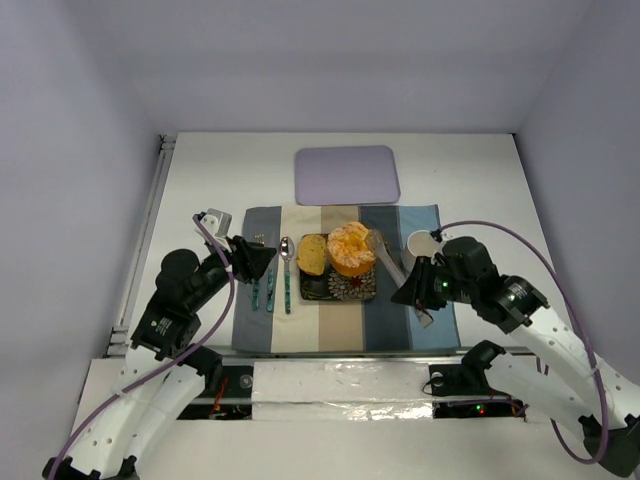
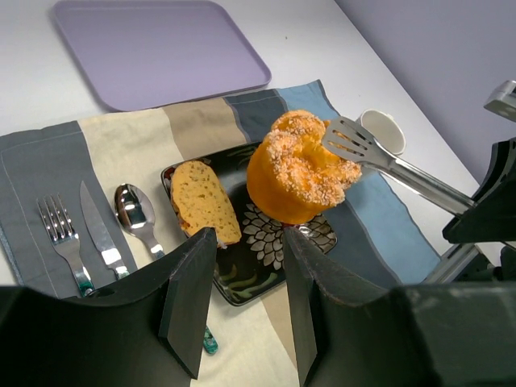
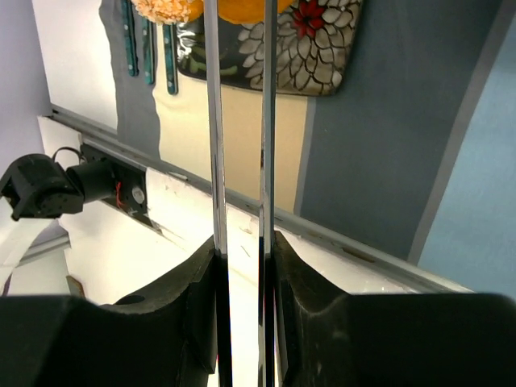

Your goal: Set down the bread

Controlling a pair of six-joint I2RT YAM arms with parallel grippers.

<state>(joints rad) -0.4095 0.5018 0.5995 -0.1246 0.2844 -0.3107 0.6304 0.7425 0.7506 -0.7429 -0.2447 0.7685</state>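
Note:
The bread (image 1: 312, 254), a small golden-brown slice, lies on the left half of the dark floral plate (image 1: 350, 291), beside the larger orange-coloured bun (image 1: 351, 248). In the left wrist view the bread (image 2: 201, 201) lies just beyond my open, empty left gripper (image 2: 248, 239), which hovers over the cutlery. My left gripper (image 1: 262, 258) is left of the plate. My right gripper (image 1: 412, 290) is shut on metal tongs (image 1: 390, 262). The slotted tong head (image 2: 355, 141) touches the bun's (image 2: 294, 173) upper right side. The right wrist view shows the two tong arms (image 3: 214, 121) held between my right gripper's jaws (image 3: 242, 250).
A striped placemat (image 1: 410, 320) lies under the plate. A fork (image 2: 60, 234), knife (image 2: 97, 230) and spoon (image 2: 133, 211) lie left of the plate. A lavender tray (image 1: 347, 174) lies behind. A white cup (image 1: 420, 243) stands right of the bun.

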